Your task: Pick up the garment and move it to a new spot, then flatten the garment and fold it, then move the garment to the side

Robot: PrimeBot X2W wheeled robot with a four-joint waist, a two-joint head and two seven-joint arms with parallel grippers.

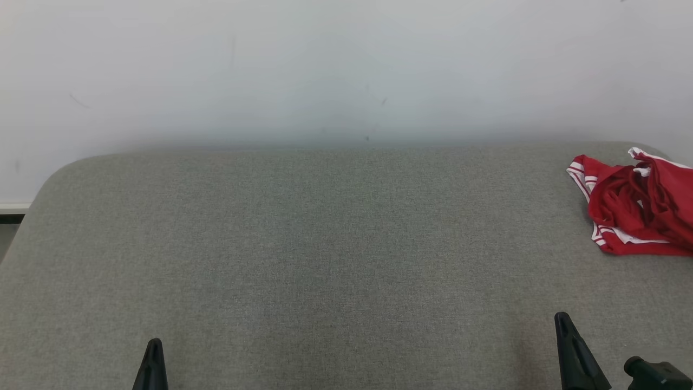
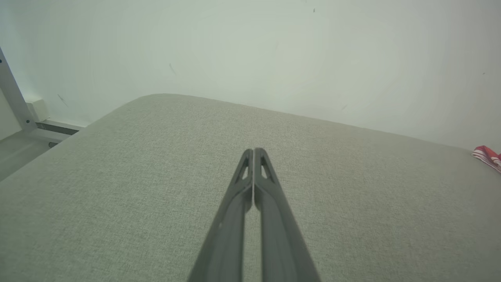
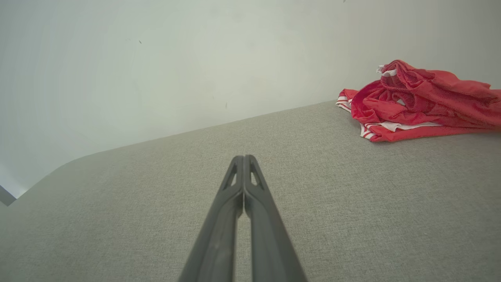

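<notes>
Left gripper (image 2: pixel 253 150): we see its fingers pressed together, empty, over the near left of the grey fabric worktop (image 1: pixel 325 227).
Right gripper (image 3: pixel 243 157): we see it likewise closed on nothing, near the right front edge.
Red garment (image 1: pixel 633 211): crumpled, white-striped, at the far right edge, well apart from both.
Wall (image 1: pixel 346 65): pale, behind the far edge.

This looks like a bare test room or lab rather than a home, though little of it shows. A wide grey fabric-covered table (image 1: pixel 325 244) with rounded far corners stands against a plain, scuffed white wall (image 1: pixel 346 65). At the far left, a pale metal frame post (image 2: pixel 13 102) stands by that wall.
</notes>
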